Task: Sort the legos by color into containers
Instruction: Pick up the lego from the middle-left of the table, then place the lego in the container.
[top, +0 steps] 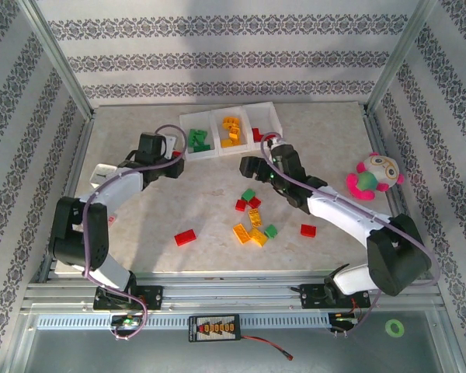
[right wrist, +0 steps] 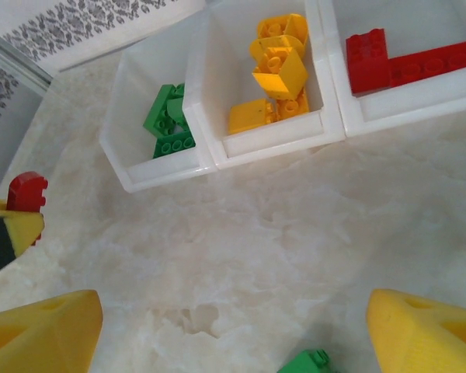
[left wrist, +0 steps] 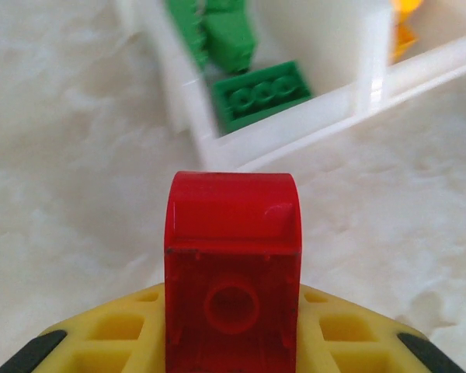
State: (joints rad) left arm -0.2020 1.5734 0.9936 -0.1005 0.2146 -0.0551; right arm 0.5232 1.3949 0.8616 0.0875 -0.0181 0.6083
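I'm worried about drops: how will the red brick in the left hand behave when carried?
The red brick looks like rigid plastic, so it should not flex in the left hand. Its glossy faces may slip if the grip loosens. Blocky, it would probably settle rather than roll.

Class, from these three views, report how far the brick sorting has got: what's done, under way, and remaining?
Done: the three joined white translucent plastic bins hold green studded bricks on the left, yellow-orange bricks in the middle, red bricks on the right. In hand: the left arm's fingers are shut on a red brick near the green bin. Left: several red, green and orange bricks loose on the table.
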